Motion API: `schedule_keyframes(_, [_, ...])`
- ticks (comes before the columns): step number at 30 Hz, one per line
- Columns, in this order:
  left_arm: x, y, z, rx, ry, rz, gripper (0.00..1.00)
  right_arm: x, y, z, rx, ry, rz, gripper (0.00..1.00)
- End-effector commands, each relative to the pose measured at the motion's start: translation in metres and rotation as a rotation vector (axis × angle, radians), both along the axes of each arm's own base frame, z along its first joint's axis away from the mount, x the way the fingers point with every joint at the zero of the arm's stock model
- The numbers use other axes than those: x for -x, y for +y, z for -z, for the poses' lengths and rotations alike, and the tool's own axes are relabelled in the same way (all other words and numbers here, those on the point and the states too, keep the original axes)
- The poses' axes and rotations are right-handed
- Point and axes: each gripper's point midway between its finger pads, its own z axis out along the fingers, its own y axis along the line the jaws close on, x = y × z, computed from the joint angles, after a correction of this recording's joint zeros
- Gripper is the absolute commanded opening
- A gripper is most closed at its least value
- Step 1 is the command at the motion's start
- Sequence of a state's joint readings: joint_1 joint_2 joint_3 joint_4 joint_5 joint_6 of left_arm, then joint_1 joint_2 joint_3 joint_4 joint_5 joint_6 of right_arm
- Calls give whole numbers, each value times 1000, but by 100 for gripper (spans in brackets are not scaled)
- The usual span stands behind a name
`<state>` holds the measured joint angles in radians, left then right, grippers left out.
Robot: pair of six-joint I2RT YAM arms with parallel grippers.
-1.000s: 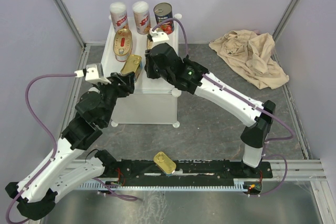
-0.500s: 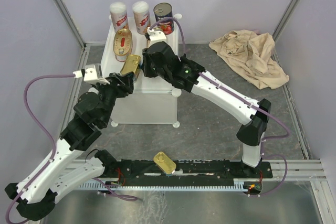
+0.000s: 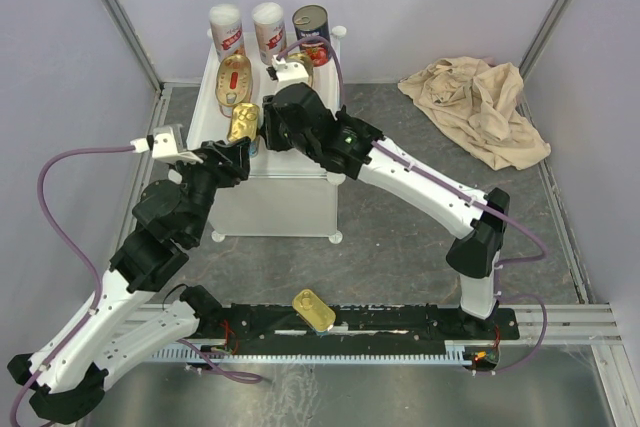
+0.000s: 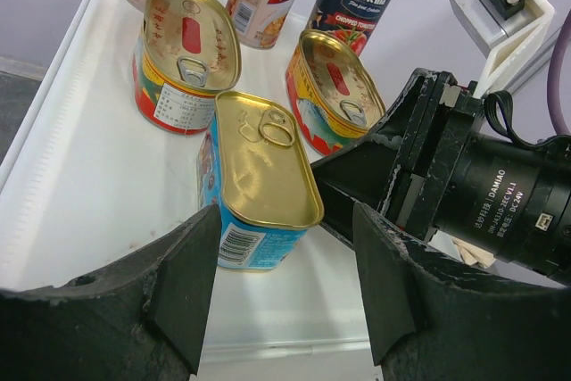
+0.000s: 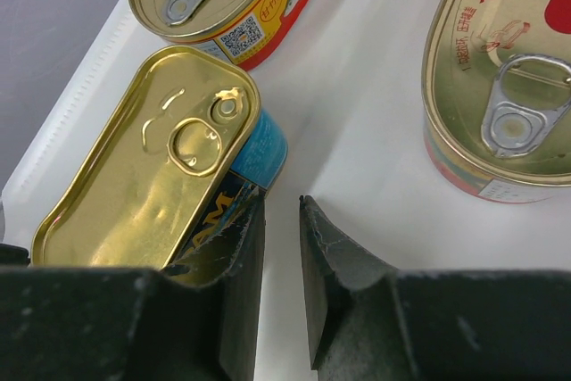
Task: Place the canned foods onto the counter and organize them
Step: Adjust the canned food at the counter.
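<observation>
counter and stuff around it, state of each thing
left gripper: open, straddling the gold tin
gold tin: sealed, flat on the counter
right gripper: nearly shut, empty
oval tins: sealed, lying flat
tall cans: upright
second gold tin: on the base rail, off the counter
cloth: crumpled

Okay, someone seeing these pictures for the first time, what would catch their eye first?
Both arms meet over the white counter, where a gold rectangular tin sits between the open left fingers, with the nearly closed right fingers close beside it. Behind stand two oblong tins and three tall cans; a second gold tin lies alone on the black rail near the arm bases.
</observation>
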<state>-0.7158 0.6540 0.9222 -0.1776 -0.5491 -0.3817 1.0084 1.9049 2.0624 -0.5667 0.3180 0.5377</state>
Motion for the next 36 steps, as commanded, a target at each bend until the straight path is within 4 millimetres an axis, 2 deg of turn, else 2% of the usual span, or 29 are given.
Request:
schedule_keyframes(1, [0,4,-10,0,-38,-21,67,11,5,0,-15,15,-20,30])
schedule_keyframes(16, [0,4,-10,14,-36,-21,67,26,8,-3,-22,12,-39,30])
schedule_keyframes(36, [0,5,-13,13,-45,-21,67,20,9,-4,-8,-3,-25,30])
